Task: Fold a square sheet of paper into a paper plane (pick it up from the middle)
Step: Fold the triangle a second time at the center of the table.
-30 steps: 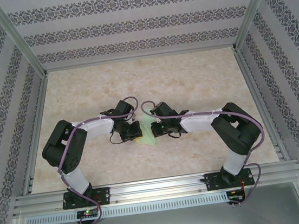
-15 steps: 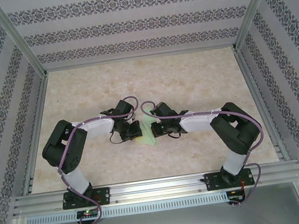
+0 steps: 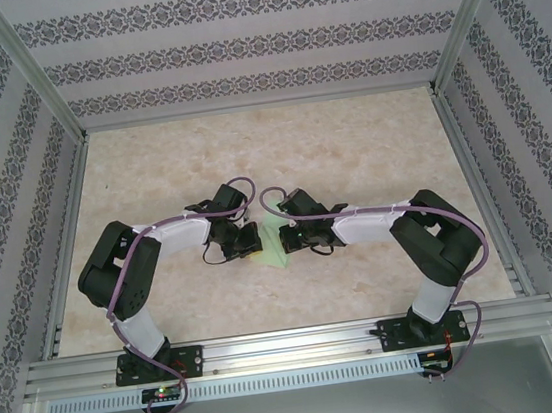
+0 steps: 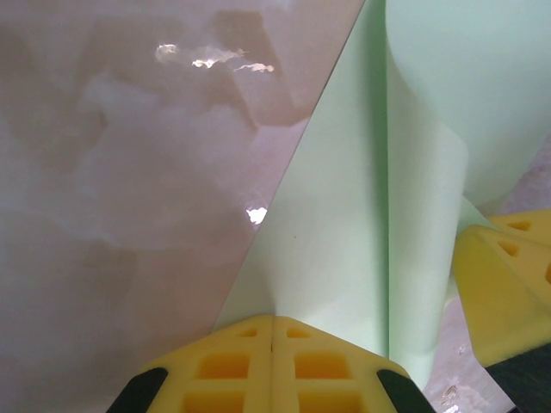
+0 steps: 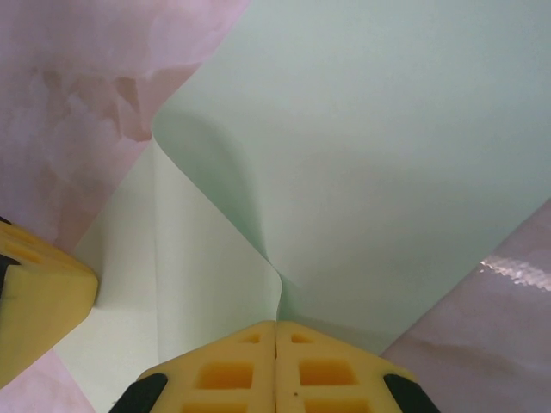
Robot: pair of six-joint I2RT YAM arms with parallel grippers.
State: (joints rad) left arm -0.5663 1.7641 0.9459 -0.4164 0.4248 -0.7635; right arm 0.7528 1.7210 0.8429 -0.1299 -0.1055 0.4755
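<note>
Between tight-closed jaws, pinched the square sheet of paper point(image 5: 370, 155) with left gripper point(image 4: 273, 344) and right gripper point(image 5: 275, 344) alike, tips facing close across it. Best moved together, evenly, to line up edges before creasing. Looked thin, plain, pale green; bowed into a soft fold just ahead.

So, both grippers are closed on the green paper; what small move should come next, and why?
Probably the left gripper and the right gripper should gently lower the raised flap toward the table. Both are shut on the sheet of paper, and its fold is rounded, not pressed into a sharp crease.
</note>
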